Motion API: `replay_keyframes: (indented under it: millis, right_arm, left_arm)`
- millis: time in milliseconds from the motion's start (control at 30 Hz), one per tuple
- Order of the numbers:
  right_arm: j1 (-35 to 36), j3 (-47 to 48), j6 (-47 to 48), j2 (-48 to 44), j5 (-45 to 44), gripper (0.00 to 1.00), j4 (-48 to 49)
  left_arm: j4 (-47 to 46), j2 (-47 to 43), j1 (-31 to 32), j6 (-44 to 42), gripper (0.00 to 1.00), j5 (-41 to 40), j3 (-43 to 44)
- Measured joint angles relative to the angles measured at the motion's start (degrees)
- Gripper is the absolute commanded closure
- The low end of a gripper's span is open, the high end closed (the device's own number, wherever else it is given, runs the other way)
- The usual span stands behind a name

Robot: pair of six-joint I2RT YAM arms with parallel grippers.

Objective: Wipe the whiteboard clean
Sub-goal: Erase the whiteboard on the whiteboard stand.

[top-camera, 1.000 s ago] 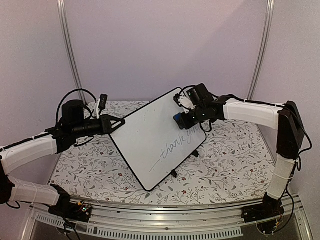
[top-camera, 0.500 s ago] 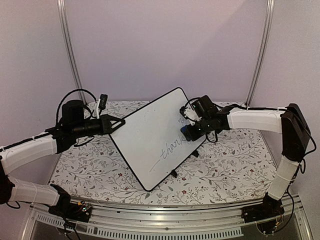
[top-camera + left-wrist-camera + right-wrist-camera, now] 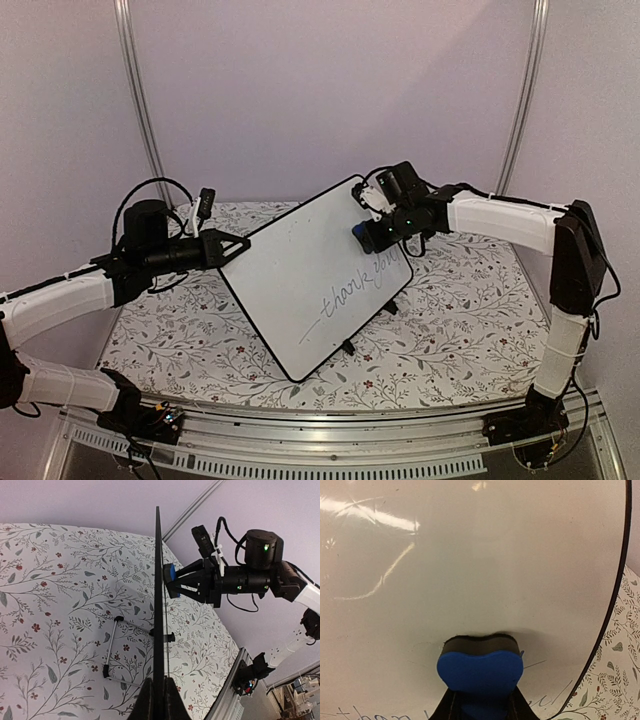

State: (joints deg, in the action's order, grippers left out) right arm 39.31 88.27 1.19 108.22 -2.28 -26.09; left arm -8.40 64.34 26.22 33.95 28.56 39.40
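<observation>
The table (image 3: 460,330) carries the whiteboard (image 3: 300,285) near its middle, tilted up, one corner toward the near edge. The board looks light, stiff and glossy, so probably slippery and apt to swing under pressure. The thin frame (image 3: 158,580) is the place to hold it. The left gripper (image 3: 159,700) is clamped shut on that frame at the board's left edge and would block strokes there. The right gripper (image 3: 480,700) is closed on the eraser (image 3: 480,667), which is pressed to the face near the far right corner, above the writing (image 3: 350,292). The stand (image 3: 112,650) behind seems to rest on the table.
</observation>
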Motion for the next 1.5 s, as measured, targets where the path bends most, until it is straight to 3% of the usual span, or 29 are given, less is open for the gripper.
replay_keyframes:
  millis: [233,600,833,1167,1367,1500]
  right_arm:
    - [-0.1,-2.2,0.1,-0.4,0.0,1.00,1.9]
    - [-0.4,-16.0,-0.4,-5.1,-0.2,1.00,3.3]
    - [-0.4,-13.7,-0.4,-4.7,-0.3,1.00,1.1]
    - [-0.9,-0.1,0.4,0.3,-0.4,1.00,-0.9]
    - [-1.1,-0.5,0.6,0.6,-0.4,1.00,-0.1]
    - [-1.1,-5.7,0.3,-1.2,-0.4,1.00,3.3]
  left_arm:
    - [0.1,0.0,0.0,0.2,1.00,-0.1,0.0]
    - [0.0,0.0,0.0,0.2,1.00,0.1,0.0]
    - [-0.2,0.0,0.0,0.0,1.00,0.2,0.0]
    - [0.0,0.0,0.0,0.2,1.00,-0.1,0.0]
    - [0.1,0.0,0.0,0.4,1.00,-0.3,0.0]
    - [0.2,0.0,0.0,0.7,1.00,-0.3,0.0]
